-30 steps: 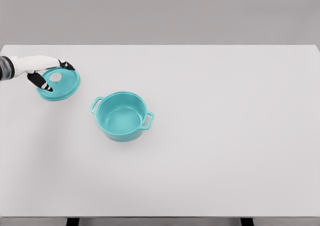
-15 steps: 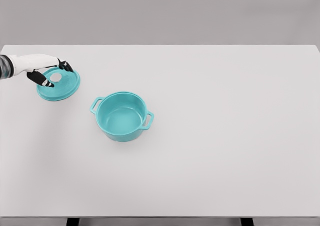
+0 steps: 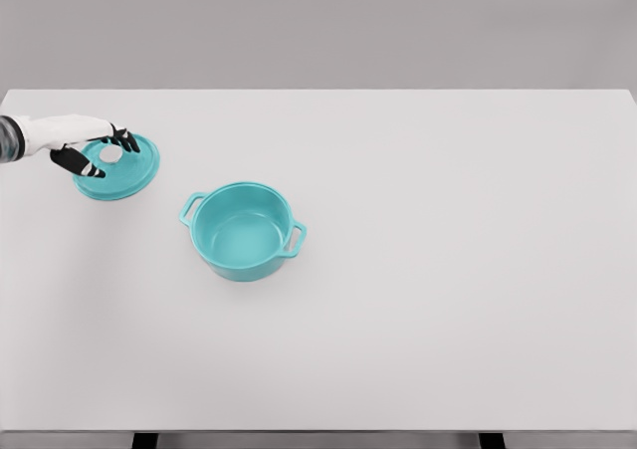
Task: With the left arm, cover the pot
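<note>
White table (image 3: 448, 270) carries an unmarked teal pot (image 3: 243, 230), uncovered. Up-left of the pot, the left hand (image 3: 88, 142) is open over the lid (image 3: 119, 168), not yet closed on the knob.

Your left arm (image 3: 12, 136) is cut off at the picture's left edge. The left hand (image 3: 84, 140) hides part of the lid (image 3: 124, 170) and its knob (image 3: 110, 154).

Wide white table (image 3: 448, 300), plain matte top, far edge running straight against a grey backdrop. Two things lie on it, both teal. Open pot (image 3: 243, 230), upright, two side handles, left of centre. Round lid (image 3: 119, 167) with a pale knob, flat on the surface near the left edge, well apart from the pot, up and left of it
</note>
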Controlling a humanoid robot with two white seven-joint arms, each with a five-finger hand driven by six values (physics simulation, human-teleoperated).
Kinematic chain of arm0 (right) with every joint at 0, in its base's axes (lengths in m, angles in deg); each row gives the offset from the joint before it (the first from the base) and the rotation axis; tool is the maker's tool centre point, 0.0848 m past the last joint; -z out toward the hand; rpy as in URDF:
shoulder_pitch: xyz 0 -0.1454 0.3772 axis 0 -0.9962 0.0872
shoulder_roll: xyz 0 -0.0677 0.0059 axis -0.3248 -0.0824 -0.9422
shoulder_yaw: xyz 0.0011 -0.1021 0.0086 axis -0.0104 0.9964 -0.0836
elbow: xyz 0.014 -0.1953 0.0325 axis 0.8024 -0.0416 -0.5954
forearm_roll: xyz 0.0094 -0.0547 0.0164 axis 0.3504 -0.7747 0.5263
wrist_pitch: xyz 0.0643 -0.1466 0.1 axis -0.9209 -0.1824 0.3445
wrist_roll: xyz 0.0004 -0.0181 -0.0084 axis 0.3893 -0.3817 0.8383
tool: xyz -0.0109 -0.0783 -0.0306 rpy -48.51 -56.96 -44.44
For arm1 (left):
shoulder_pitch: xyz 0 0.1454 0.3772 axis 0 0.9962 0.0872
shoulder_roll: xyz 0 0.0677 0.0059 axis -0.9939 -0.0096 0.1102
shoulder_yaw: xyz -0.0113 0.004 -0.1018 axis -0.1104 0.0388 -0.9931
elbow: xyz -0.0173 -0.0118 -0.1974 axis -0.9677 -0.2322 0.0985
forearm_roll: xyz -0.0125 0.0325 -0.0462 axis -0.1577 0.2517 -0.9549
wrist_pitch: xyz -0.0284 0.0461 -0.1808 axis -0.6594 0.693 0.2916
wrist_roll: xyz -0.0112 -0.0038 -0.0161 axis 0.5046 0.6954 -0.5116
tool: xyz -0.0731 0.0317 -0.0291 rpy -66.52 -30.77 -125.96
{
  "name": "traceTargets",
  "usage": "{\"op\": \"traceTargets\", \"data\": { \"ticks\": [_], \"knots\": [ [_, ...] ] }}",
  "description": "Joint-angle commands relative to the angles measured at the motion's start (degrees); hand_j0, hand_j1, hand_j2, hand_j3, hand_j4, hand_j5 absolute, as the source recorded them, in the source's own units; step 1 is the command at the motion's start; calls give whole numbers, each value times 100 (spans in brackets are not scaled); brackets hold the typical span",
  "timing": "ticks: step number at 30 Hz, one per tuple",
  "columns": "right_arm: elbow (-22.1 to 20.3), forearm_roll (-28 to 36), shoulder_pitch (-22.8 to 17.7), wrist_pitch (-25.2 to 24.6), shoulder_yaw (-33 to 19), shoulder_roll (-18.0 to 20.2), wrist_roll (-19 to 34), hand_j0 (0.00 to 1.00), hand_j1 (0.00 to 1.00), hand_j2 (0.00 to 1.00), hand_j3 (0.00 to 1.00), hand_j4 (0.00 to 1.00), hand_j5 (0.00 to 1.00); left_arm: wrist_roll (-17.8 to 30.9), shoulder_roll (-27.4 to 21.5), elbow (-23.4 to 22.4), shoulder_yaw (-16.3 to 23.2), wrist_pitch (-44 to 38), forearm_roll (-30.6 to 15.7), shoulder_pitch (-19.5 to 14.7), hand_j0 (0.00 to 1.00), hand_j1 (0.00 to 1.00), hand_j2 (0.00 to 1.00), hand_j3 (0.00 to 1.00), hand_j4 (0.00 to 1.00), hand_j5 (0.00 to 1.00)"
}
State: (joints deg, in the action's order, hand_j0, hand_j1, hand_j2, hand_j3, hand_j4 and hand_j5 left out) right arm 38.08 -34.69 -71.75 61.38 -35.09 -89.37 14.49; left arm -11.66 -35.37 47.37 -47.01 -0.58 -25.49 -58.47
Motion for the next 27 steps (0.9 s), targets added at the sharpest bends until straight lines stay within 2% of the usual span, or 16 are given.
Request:
{"op": "traceTargets", "data": {
  "ticks": [1, 3, 9, 27],
  "knots": [
    [-5, 0, 0, 0, 0, 0, 1, 100, 100, 100, 100, 100, 100, -2, 1, -12, -22, -16, -28, 0, 73, 73, 73, 73, 73, 73],
    [-5, 0, 0, 0, 0, 0, 1, 100, 100, 100, 100, 100, 100, -2, 1, -12, -22, -16, -28, -9, 69, 69, 69, 69, 69, 69],
    [4, 0, 0, 0, 0, 0, 1, 100, 100, 100, 100, 100, 100, -2, 10, -12, -22, -16, -28, -9, 68, 68, 68, 68, 68, 68],
    [4, 0, 0, 0, 0, 0, 1, 100, 100, 100, 100, 100, 100, -2, 28, -12, -48, -16, -46, -18, 58, 58, 58, 58, 58, 58]
  ]
}}
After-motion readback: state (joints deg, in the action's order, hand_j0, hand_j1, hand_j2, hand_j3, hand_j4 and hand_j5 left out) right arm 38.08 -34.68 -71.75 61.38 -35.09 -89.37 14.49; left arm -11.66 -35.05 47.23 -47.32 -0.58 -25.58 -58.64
